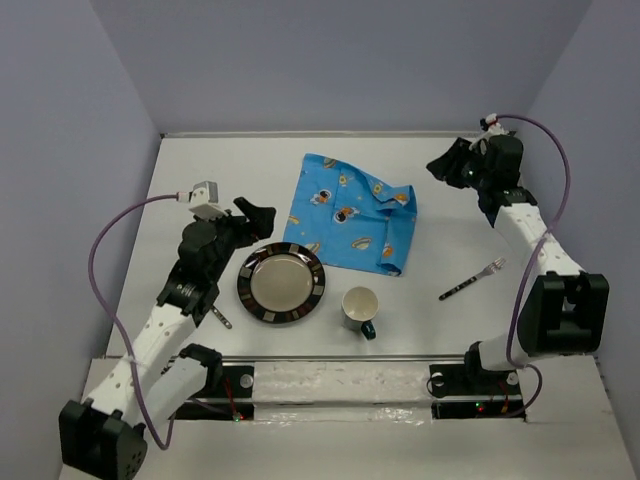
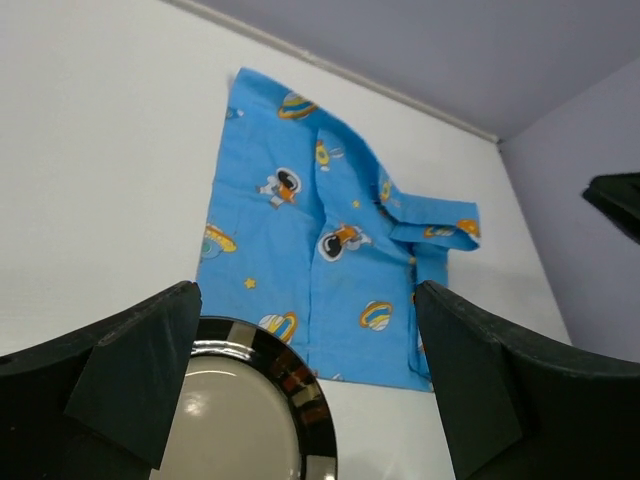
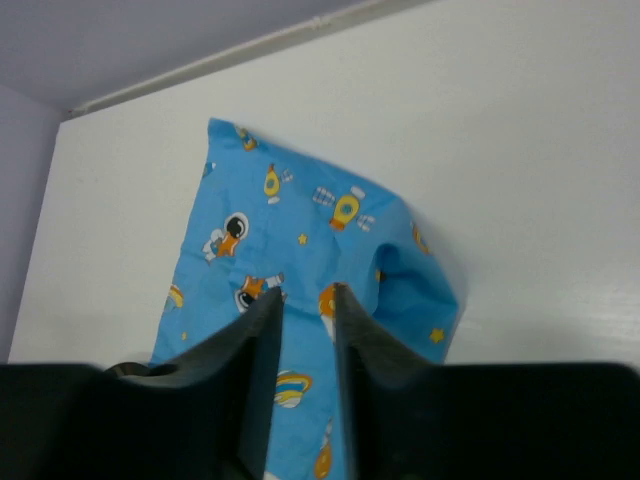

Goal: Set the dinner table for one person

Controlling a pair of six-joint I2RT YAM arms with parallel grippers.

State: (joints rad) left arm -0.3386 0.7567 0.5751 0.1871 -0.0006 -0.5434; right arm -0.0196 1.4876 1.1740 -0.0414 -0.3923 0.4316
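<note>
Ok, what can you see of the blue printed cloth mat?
The blue cloth mat is thin fabric printed with cartoon astronauts, rockets and planets. It lies mostly flat on the white dinner table, wrinkled, with its far right corner folded over. Its near left corner reaches the rim of the plate; whether they touch is unclear.

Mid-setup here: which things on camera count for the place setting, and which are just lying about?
For the job: dinner table, plate, mug, fork, blue cloth, small utensil left of the plate.
Just there: purple cables, mounting rail at the near edge.
</note>
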